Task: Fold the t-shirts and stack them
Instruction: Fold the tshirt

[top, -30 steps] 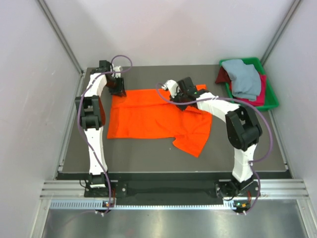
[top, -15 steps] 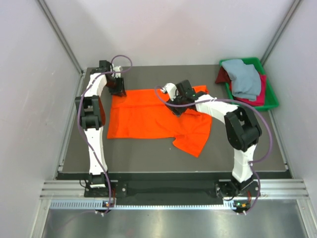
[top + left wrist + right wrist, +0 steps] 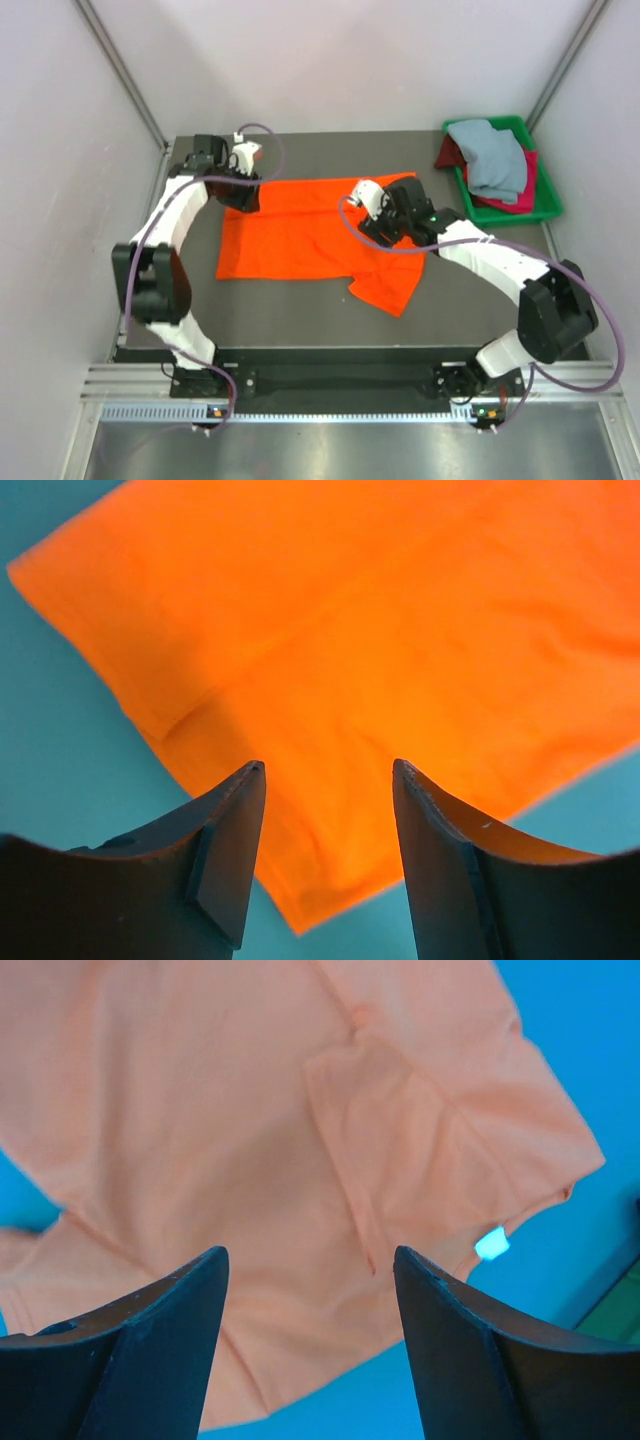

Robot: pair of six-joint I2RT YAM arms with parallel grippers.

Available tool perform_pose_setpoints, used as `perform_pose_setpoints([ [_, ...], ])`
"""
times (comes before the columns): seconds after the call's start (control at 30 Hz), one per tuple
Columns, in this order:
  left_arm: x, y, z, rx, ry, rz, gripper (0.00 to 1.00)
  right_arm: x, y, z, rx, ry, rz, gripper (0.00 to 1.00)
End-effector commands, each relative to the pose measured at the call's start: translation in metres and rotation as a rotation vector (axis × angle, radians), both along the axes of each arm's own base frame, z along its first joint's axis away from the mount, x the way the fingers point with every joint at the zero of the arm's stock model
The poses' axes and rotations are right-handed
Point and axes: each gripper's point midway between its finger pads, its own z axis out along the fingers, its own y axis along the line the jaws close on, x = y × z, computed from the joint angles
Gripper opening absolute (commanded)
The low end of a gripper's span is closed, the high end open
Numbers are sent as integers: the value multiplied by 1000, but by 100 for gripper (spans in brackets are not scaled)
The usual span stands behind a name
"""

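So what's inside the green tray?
A grey-blue shirt lies on top in the green tray. Dark red cloth pokes out from under it. It is mostly covered, so how many shirts are under there cannot be told.

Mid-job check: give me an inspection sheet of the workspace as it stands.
Surface: dark table, one shirt on it.
Job's things: orange shirt laid flat, partly folded; grey-blue shirt heaped over dark red shirts in the green tray, far right.
Clutter: nothing seen.
Hands: left hand open over the orange shirt's far left corner; right hand open over its right part.
Cables: purple cables loop off both arms, one over the orange shirt.
Surroundings: pale walls, metal rail in front.
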Motion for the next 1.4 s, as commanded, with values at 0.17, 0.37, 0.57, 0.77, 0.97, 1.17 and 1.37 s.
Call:
perform_pose_setpoints([
  [0.17,-98,20,-27,283,-152,-273,58,-60,-1,-17,-102,-62,249,66],
  [0.37,-123,33,-46,382,-191,-348,58,-114,0,-45,-136,-23,408,64],
  [0.57,-132,43,-59,410,-120,-303,55,-159,2,-56,-156,60,540,61],
  [0.77,-137,41,-60,394,-107,-298,54,-183,-13,-79,-231,124,628,58],
  [0.97,-148,45,-82,405,-36,-304,55,-194,-26,-96,-253,151,633,56],
  [1.17,-139,42,-77,377,-39,-259,54,-195,-34,-108,-275,137,629,51],
  [1.37,-135,38,-76,347,-21,-229,54,-192,-30,-109,-252,113,614,46],
])
